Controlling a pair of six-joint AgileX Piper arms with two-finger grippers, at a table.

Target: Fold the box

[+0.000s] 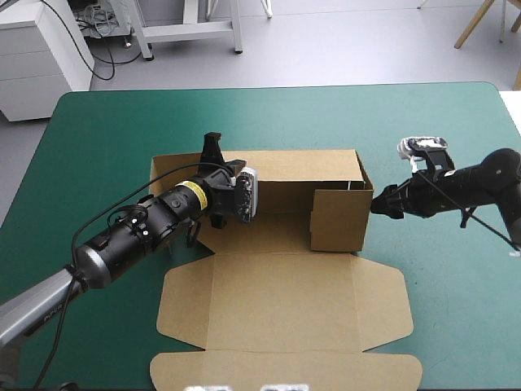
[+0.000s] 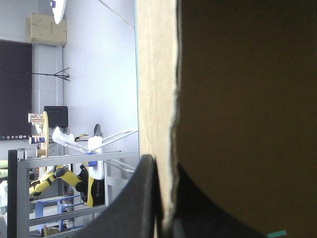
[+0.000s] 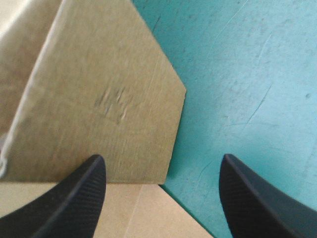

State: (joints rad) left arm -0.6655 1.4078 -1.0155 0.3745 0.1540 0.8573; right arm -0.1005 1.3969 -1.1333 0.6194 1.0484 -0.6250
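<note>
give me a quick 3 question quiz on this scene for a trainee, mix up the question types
1. True or false: the right gripper is shut on the box.
2. The lid of the box is: A. flat on the teal-green cover B. standing upright C. lifted in the air
3. Which gripper has board clamped between its fingers?

Key: 1. False; its fingers stand apart. 2. A. 3. The left gripper.
</note>
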